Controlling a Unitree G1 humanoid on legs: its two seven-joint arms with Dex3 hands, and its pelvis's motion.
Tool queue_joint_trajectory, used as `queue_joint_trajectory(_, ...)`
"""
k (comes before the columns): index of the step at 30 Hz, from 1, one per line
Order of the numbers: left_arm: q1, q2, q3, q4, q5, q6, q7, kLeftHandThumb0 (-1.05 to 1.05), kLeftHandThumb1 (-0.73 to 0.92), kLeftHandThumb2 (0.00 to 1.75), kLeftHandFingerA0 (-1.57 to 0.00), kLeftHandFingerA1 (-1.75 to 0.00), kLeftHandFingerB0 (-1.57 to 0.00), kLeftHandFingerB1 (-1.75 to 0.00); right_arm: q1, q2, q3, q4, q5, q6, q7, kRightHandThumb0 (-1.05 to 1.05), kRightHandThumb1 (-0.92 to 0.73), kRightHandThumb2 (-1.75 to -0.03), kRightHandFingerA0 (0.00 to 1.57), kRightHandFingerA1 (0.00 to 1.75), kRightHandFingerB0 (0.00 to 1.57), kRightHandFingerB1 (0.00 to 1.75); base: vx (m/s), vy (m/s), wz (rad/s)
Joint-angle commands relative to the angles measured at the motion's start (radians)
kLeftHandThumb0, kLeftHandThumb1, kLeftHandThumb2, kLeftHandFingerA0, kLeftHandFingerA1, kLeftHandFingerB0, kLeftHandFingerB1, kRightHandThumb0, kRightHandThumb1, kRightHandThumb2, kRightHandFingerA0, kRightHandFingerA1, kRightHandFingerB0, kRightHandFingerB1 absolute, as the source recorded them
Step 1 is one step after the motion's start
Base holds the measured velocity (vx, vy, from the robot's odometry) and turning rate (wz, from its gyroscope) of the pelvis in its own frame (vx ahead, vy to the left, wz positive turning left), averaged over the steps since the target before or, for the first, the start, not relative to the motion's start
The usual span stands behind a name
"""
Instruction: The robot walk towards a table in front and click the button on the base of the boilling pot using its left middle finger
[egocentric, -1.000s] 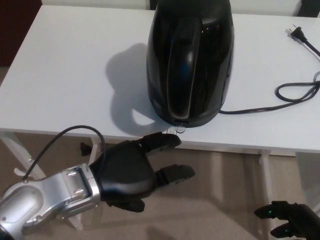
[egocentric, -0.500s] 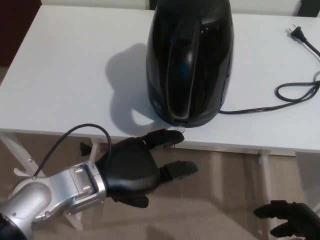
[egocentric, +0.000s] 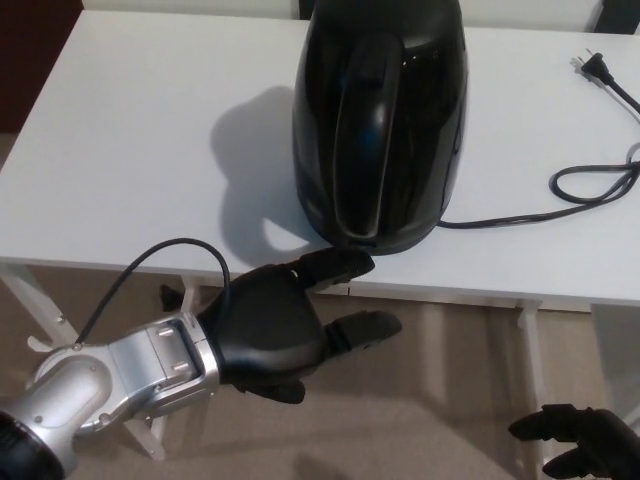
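A glossy black boiling pot (egocentric: 380, 120) stands on the white table (egocentric: 130, 140), its handle facing me. My left hand (egocentric: 275, 325) reaches up from below the table's near edge, open with fingers spread. Its upper finger (egocentric: 335, 266) lies against the bottom of the pot's base, right under the handle, covering the small clear button there. A lower finger (egocentric: 362, 327) points right beneath the table edge. My right hand (egocentric: 580, 445) hangs low at the bottom right corner, well below the table and away from the pot; its fingers look apart with nothing in them.
The pot's black power cord (egocentric: 590, 185) loops across the table's right side, and its plug (egocentric: 597, 67) lies unplugged near the far right edge. White table legs (egocentric: 530, 340) and beige carpet show under the front edge.
My left hand has moved up and to the right; its upper finger now covers the clear button at the pot's base, which showed before. The right hand stayed still.
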Motion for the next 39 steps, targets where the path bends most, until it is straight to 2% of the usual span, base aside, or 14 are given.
queue_joint_trajectory(1, -0.018, 0.002, 0.004, 0.018, 0.022, 0.03, 0.008, -0.69, 0.6, 0.89, -0.09, -0.4, -0.02, -0.23, 0.009, -0.02, 0.006, -0.02, -0.007, 0.028, 0.021, -0.39, -0.52, -0.56, 0.6, 0.4, 0.54, 0.38, 0.0, 0.0, 0.0)
queue_joint_trajectory(6, -0.026, -0.002, 0.001, 0.026, 0.029, 0.042, 0.006, -0.7, 0.6, 0.87, -0.1, -0.39, -0.04, -0.22, 0.005, -0.019, 0.005, -0.019, -0.007, 0.03, 0.022, -0.38, -0.52, -0.56, 0.61, 0.4, 0.54, 0.38, 0.0, 0.0, 0.0)
queue_joint_trajectory(7, -0.029, -0.006, 0.001, 0.033, 0.023, 0.044, -0.003, -0.64, 0.72, 0.66, -0.16, -0.28, -0.08, -0.14, 0.006, -0.021, 0.005, -0.024, -0.007, 0.03, 0.023, -0.38, -0.51, -0.56, 0.62, 0.41, 0.55, 0.39, 0.0, 0.0, 0.0)
queue_joint_trajectory(16, -0.043, -0.014, 0.0, 0.076, 0.016, 0.044, 0.01, -0.7, 0.58, 0.86, -0.11, -0.39, -0.04, -0.24, 0.0, -0.022, 0.004, -0.053, -0.01, 0.051, 0.029, -0.37, -0.51, -0.56, 0.63, 0.41, 0.56, 0.39, 0.0, 0.0, 0.0)
queue_joint_trajectory(17, -0.04, -0.014, -0.002, 0.072, 0.018, 0.047, -0.001, -0.62, 0.72, 0.65, -0.16, -0.28, -0.06, -0.17, 0.002, -0.023, 0.001, -0.054, -0.006, 0.046, 0.031, -0.38, -0.51, -0.56, 0.63, 0.41, 0.56, 0.39, 0.0, 0.0, 0.0)
queue_joint_trajectory(22, -0.03, -0.015, -0.005, 0.067, 0.018, 0.056, -0.016, -0.62, 0.72, 0.65, -0.17, -0.28, -0.07, -0.17, 0.006, -0.025, 0.002, -0.057, -0.006, 0.041, 0.032, -0.38, -0.51, -0.56, 0.62, 0.41, 0.55, 0.39, 0.0, 0.0, 0.0)
queue_joint_trajectory(23, -0.032, -0.02, -0.013, 0.084, 0.029, 0.061, -0.005, -0.69, 0.6, 0.87, -0.1, -0.38, -0.05, -0.25, -0.002, -0.026, 0.002, -0.058, -0.007, 0.05, 0.035, -0.39, -0.52, -0.56, 0.62, 0.4, 0.55, 0.39, 0.0, 0.0, 0.0)
queue_joint_trajectory(24, -0.039, -0.023, -0.014, 0.091, 0.029, 0.063, -0.006, -0.64, 0.72, 0.65, -0.16, -0.28, -0.06, -0.17, -0.011, -0.026, 0.0, -0.056, -0.006, 0.051, 0.036, -0.39, -0.51, -0.56, 0.62, 0.41, 0.55, 0.39, 0.0, 0.0, 0.0)
queue_joint_trajectory(25, -0.044, -0.03, -0.019, 0.099, 0.036, 0.068, -0.007, -0.67, 0.58, 0.91, -0.07, -0.41, 0.0, -0.26, -0.019, -0.027, -0.001, -0.055, -0.007, 0.055, 0.036, -0.38, -0.52, -0.56, 0.62, 0.41, 0.55, 0.39, 0.0, 0.0, 0.0)
queue_joint_trajectory(26, -0.045, -0.033, -0.021, 0.103, 0.04, 0.069, -0.006, -0.67, 0.58, 0.91, -0.07, -0.41, 0.0, -0.26, -0.022, -0.027, -0.001, -0.054, -0.008, 0.057, 0.035, -0.38, -0.52, -0.56, 0.62, 0.41, 0.55, 0.39, 0.0, 0.0, 0.0)
queue_joint_trajectory(27, -0.042, -0.035, -0.023, 0.102, 0.038, 0.069, -0.014, -0.65, 0.74, 0.62, -0.14, -0.27, -0.02, -0.24, -0.024, -0.027, 0.002, -0.052, -0.012, 0.062, 0.034, -0.39, -0.52, -0.56, 0.63, 0.4, 0.55, 0.38, 0.0, 0.0, 0.0)
queue_joint_trajectory(35, -0.026, -0.064, -0.047, 0.132, 0.021, 0.055, 0.01, -0.71, 0.58, 0.87, -0.13, -0.4, -0.04, -0.28, -0.021, -0.029, 0.005, -0.07, -0.015, 0.073, 0.036, -0.4, -0.52, -0.56, 0.63, 0.4, 0.56, 0.38, 0.0, 0.0, 0.0)
queue_joint_trajectory(36, -0.025, -0.067, -0.048, 0.139, 0.017, 0.053, 0.017, -0.64, 0.7, 0.63, -0.2, -0.28, -0.09, -0.21, -0.02, -0.03, 0.005, -0.072, -0.016, 0.072, 0.035, -0.4, -0.52, -0.56, 0.64, 0.41, 0.56, 0.39, 0.0, 0.0, 0.0)
queue_joint_trajectory(39, -0.02, -0.076, -0.059, 0.158, 0.031, 0.063, 0.035, -0.64, 0.7, 0.62, -0.2, -0.28, -0.09, -0.2, -0.023, -0.029, 0.008, -0.073, -0.018, 0.075, 0.033, -0.4, -0.52, -0.56, 0.65, 0.41, 0.58, 0.39, 0.0, 0.0, 0.0)
